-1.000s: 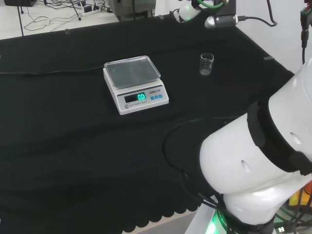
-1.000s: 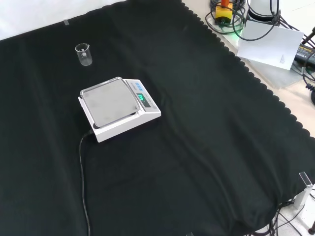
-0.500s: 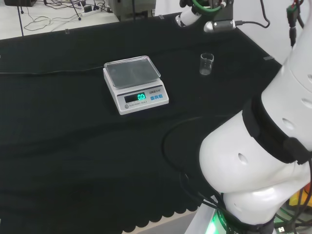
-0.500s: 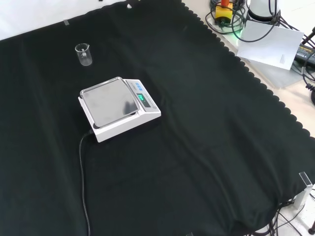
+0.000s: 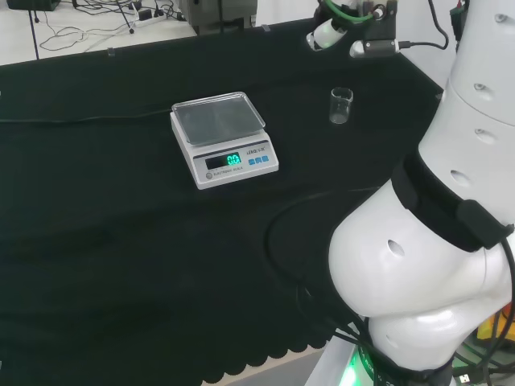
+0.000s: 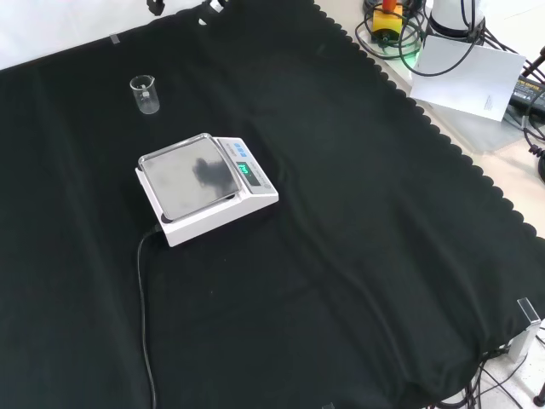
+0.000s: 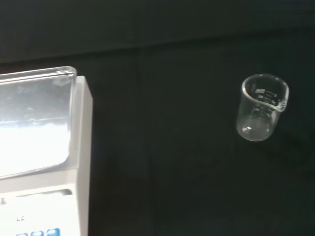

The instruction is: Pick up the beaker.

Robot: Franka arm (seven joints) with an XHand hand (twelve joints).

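On the black cloth [image 5: 96, 241], clear beaker [image 5: 340, 105] upright (empty), apart from white scale [image 5: 223, 138] — hand's fingers' state cannot be told.

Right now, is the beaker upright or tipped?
Upright. The beaker stands on its base on the black cloth, mouth up, apart from the scale; it looks empty.

A black cloth [image 6: 358, 256] covers the bench, cables [image 5: 96, 20] trailing across what appears a pale floor beyond.

Glossy white rounded arm links [image 5: 418, 265], black band at one joint, dark cables and perhaps green trim near the wrist.
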